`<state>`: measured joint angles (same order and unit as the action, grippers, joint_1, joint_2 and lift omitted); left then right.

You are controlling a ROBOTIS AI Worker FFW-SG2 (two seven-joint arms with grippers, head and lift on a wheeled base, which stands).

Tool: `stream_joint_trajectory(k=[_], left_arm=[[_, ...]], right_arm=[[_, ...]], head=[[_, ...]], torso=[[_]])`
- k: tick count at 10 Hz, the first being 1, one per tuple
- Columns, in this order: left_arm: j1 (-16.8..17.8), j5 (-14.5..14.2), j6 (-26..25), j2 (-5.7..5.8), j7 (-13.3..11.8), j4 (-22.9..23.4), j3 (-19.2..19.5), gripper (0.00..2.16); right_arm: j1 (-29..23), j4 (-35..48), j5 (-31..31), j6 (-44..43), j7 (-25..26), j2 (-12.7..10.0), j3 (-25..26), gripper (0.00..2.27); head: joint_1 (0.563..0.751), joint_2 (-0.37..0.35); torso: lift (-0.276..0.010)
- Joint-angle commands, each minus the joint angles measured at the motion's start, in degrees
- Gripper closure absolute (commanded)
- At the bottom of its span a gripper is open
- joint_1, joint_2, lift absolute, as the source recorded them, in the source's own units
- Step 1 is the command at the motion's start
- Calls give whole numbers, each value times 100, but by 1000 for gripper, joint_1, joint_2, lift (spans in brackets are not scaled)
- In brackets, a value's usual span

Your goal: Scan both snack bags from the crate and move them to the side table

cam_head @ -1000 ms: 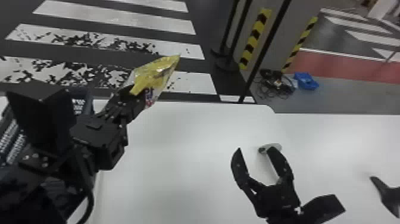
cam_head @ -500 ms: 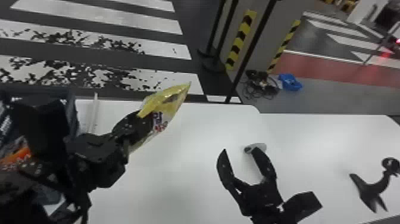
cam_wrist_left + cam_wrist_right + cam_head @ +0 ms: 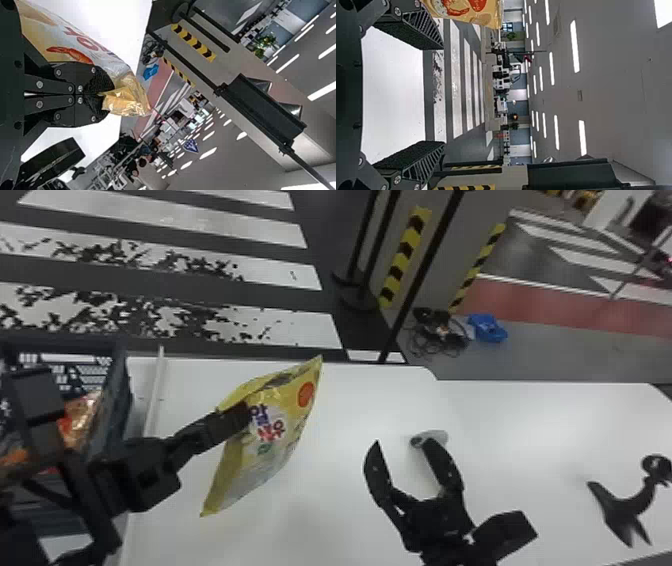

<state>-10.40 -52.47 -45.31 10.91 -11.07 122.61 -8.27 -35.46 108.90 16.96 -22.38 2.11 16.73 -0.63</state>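
- Left end effector [image 3: 245,413] is closed on the yellow snack bag [image 3: 272,430], which I have tilted above the white surface [image 3: 330,520], just beside the crate [image 3: 116,415].
- My pinch takes only a gathered bit of film, so a quick swing could let the bag twist or slip out.
- Right end effector [image 3: 401,441] has its fingers spread, empty; if I bring the two together for a handover, badly lined-up fingers could shove the bag loose or crush its contents.
- One right finger overlaps a small grey disc [image 3: 440,436]; I can't tell if they touch, but dropping lower might knock it.
- Creased, shiny film could spoil the scan if the code sits in a fold.
- Orange-red packaging [image 3: 82,415] lies inside the crate; reaching for it later, I could catch the rim.
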Motion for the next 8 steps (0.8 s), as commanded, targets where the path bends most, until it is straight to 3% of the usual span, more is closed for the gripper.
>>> stream_joint_trajectory(k=[1,3,4,5,6,8], left_arm=[[82,-97,-246,-71,-18,-114,27,2145],[222,-176,-651,-247,-10,-395,89,2145],[389,-387,-1055,-370,-10,-809,265,2145],[512,-536,-1108,-423,-36,-1186,335,2142],[512,-466,-1108,-432,-36,-1283,335,2145],[627,17,-1108,-502,105,-1415,168,2145]], right_arm=[[4,0,0,-16,0,-11,-16,147],[-4,0,0,-68,0,-11,-16,147],[-22,0,9,-156,0,-3,-7,147],[-31,0,18,-156,0,-3,-7,147],[-40,0,18,-156,0,-3,-7,147],[-40,26,35,-156,0,-3,-16,147]], head=[[695,-350],[695,-350],[695,-350],[695,-350],[695,-350],[695,-350]], torso=[[-95],[-95],[-95],[-95],[-95],[-95]])
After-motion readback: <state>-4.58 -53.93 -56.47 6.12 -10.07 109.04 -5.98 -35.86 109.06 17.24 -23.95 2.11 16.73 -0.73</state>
